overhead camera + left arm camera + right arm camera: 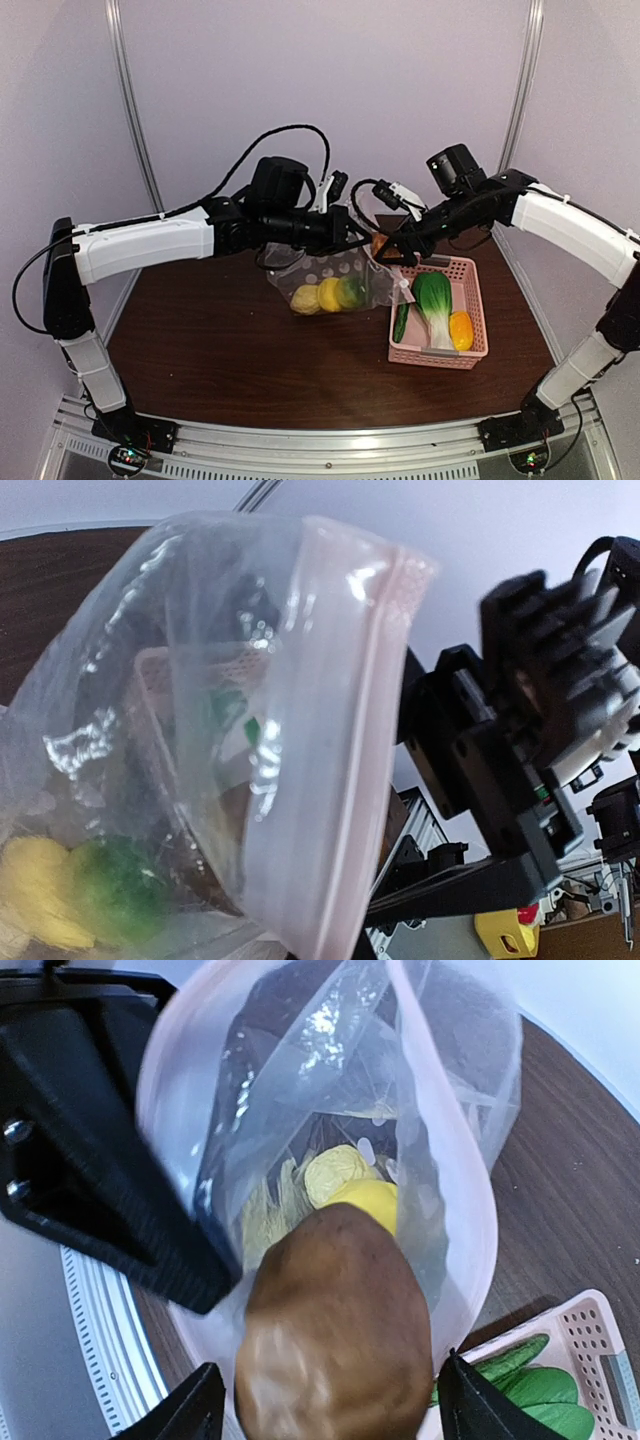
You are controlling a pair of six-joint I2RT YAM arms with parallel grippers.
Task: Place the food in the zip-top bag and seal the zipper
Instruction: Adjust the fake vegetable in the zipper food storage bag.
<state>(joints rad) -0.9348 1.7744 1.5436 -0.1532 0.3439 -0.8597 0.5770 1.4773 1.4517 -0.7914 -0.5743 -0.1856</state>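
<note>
The zip-top bag (325, 280) hangs over the table, mouth up, and my left gripper (362, 238) is shut on its top edge. The pale zipper (375, 680) strip runs up the left wrist view; the fingers are hidden behind the plastic. Yellow lemons (318, 295) and a green piece (350, 291) lie in the bag's bottom. My right gripper (330, 1405) hovers over the bag's open mouth. A blurred brown bread piece (335, 1330) sits between its spread fingertips (195, 1405), with a thin gap on each side. Below it shows a lemon (370, 1200).
The pink basket (470, 355) stands right of the bag, holding bok choy (435, 300), an orange-yellow piece (461, 330) and a long green vegetable (401, 322). Both arms meet above the table's back middle. White walls and corner poles close in the sides.
</note>
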